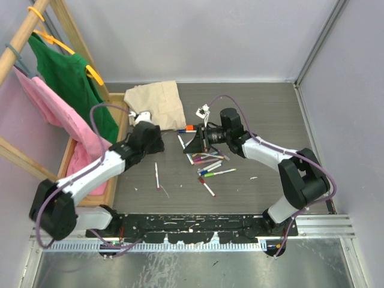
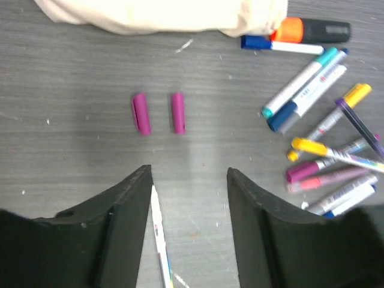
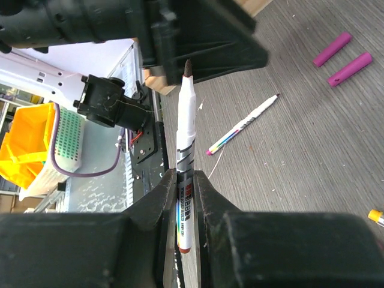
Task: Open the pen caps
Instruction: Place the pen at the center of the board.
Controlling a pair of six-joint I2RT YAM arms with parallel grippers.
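the left pincer point(image 2: 189, 180) hangs over the grey table point(image 2: 72, 66) with its jaws apart and nothing between them. just above it in the left wrist view lie two purple pen caps point(image 2: 141, 113), side by side, close but not touching, neither on a pen. a loose pen point(image 2: 159, 234) runs partly under the finger at the lower left of that frame. at the right is a heap of capped pens point(image 2: 324, 150); small print runs along some barrels, too blurred to read. a black marker point(image 2: 318, 29) with an orange cap lies at the upper right, just beside a beige cloth point(image 2: 162, 15). the right pincer point(image 3: 183, 180) is clamped on a white-barrelled pen point(image 3: 185, 132), uncapped, its dark tip pointing to the top of the frame; the red lettering on its barrel cannot be read.
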